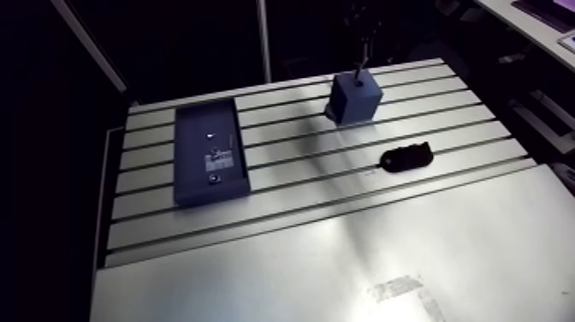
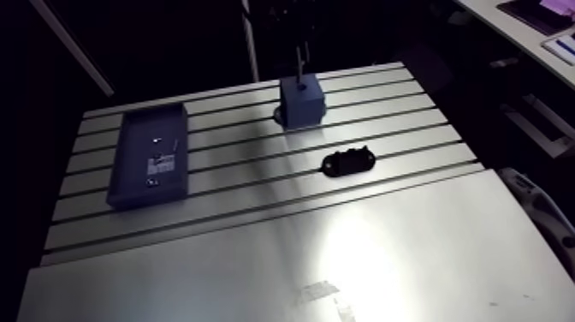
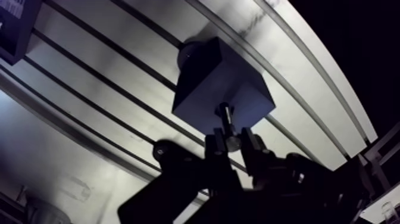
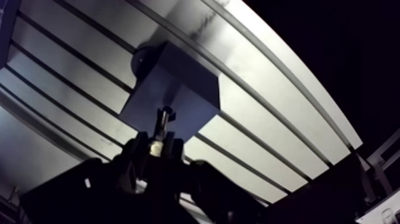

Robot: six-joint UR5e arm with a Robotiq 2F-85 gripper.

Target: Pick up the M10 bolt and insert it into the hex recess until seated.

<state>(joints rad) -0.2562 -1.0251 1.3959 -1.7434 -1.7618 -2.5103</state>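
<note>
A dark blue block (image 1: 353, 96) stands on the slotted table (image 1: 282, 197) near its far edge. My gripper (image 3: 232, 140) hangs right above the block and is shut on the M10 bolt (image 3: 225, 117). The bolt points down from between the fingers, and in the wrist view its tip lies over the block's top face (image 3: 220, 83). I cannot tell whether the tip touches the block or has entered it. The bolt partly hides the hex recess. In the arm view the bolt shows as a thin rod (image 1: 363, 62) reaching down to the block.
A flat dark blue tray (image 1: 210, 154) with a few small parts lies at the table's far left. A small black object (image 1: 406, 158) rests on the slots nearer than the block, to its right. A smooth metal plate (image 1: 342, 265) covers the near part.
</note>
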